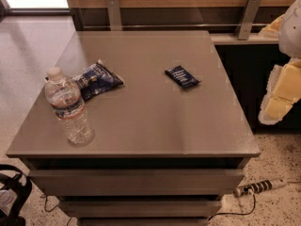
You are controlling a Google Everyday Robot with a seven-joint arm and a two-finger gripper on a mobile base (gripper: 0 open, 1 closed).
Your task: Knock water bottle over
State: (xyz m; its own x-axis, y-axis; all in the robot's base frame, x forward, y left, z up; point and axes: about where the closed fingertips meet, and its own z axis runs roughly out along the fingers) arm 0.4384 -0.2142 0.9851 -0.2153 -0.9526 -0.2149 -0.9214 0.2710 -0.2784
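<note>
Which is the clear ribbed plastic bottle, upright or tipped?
Upright: the bottle stands base-down on the grey table, white cap topmost. End effector sits at the right, apart.

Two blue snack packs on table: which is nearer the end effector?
The small flat pack, mid-right. The end effector hangs right of the table; the bigger crumpled bag lies left by the water bottle.

At the right edge of the frame the arm [294, 29] shows as a rounded white shell with a pale-yellow patch beside it. Below it is the hand [281, 94], made of blocky pale-yellow pieces edged in white and partly cut off by the frame.
</note>
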